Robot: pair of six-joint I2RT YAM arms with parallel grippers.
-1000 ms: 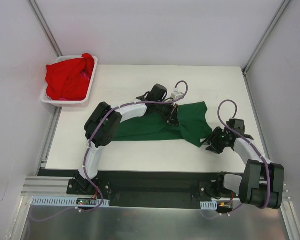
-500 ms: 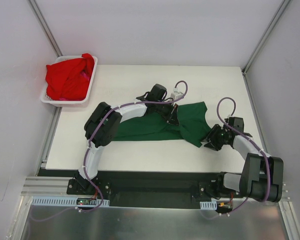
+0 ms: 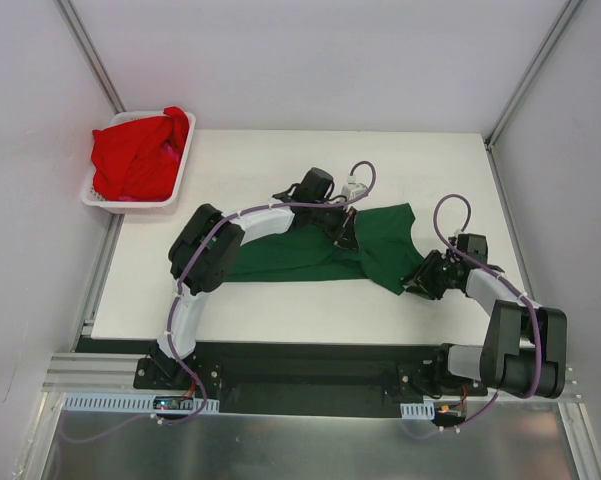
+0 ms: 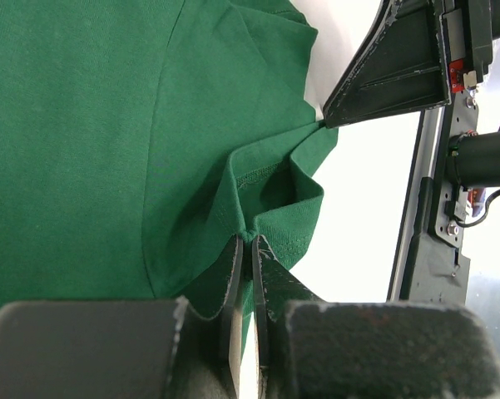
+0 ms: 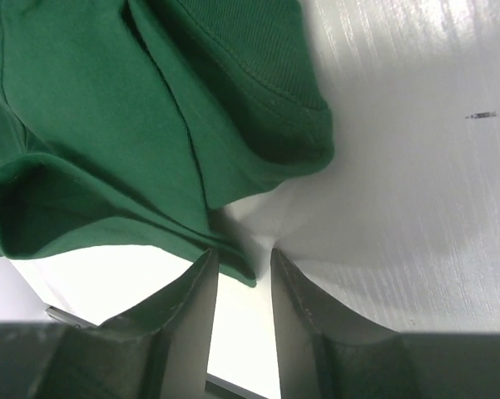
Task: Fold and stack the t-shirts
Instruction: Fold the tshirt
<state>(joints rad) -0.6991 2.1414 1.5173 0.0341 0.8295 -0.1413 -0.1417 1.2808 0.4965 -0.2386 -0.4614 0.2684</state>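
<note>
White tabletop (image 3: 280, 150): left hand (image 4: 248, 249) pinches green t-shirt (image 4: 83, 125) fold shut; right hand (image 5: 242, 254) half-open astride its hem.

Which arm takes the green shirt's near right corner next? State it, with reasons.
Right. The right gripper sits open at that corner of the green t-shirt, with the hem tip between its fingers. The left gripper is occupied, shut on a fold mid-shirt.

One green t-shirt (image 3: 382, 244), one basket (image 3: 130, 204)
</note>
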